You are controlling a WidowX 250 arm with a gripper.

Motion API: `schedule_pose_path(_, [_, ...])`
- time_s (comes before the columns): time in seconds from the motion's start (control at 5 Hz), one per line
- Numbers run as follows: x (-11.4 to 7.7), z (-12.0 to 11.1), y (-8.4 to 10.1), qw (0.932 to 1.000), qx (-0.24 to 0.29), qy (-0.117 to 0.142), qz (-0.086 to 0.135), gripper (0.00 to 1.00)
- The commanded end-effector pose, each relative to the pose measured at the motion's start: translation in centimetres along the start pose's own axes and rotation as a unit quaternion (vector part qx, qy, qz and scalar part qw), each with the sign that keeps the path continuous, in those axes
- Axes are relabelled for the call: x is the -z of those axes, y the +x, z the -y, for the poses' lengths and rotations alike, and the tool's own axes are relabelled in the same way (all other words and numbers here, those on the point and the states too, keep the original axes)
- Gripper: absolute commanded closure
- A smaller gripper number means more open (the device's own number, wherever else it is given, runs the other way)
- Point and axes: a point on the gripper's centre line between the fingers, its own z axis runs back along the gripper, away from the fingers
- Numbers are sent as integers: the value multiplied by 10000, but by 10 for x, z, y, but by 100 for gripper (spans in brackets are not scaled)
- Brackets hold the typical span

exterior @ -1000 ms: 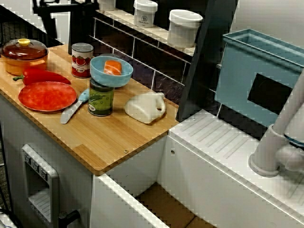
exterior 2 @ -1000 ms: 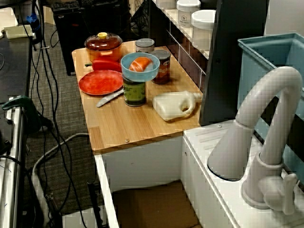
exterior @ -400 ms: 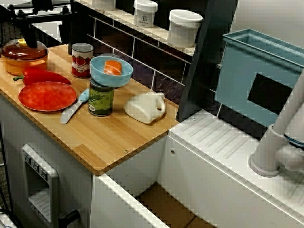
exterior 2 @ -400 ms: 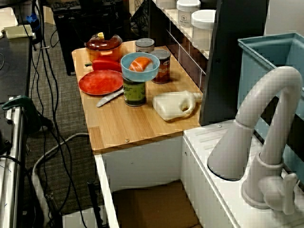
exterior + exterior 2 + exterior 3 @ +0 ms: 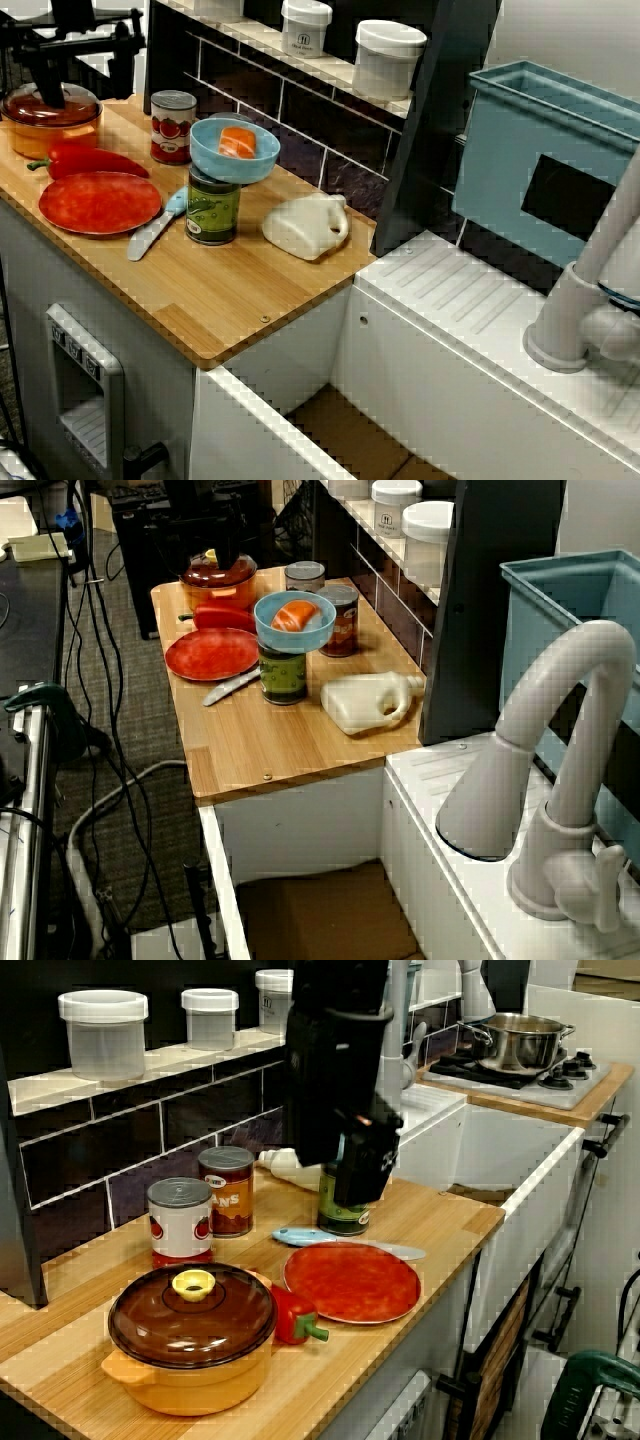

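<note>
1 s change: gripper (image 5: 86, 90) has come in above orange pot (image 5: 50, 128), upper left in view from above. Jaws spread wide, empty. Pot on counter (image 5: 230, 290) by red pepper (image 5: 90, 160), w/ lid (image 5: 75, 104) on.

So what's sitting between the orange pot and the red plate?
A red pepper lies between the orange pot and the red plate, plainest in the view from above.

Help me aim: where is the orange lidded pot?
In the view from above, the orange lidded pot sits at the left end of the wooden counter, behind the red pepper and left of the tomato can.
</note>
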Motion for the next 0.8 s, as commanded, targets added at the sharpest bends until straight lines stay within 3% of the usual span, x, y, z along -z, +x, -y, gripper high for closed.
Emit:
schedule_pose_path(0.0, [-1, -2, 38, 9992, -258, -21, 292, 0])
schedule_pose_path(0.6, [-5, -8, 65, 9983, -404, -45, 414, 0])
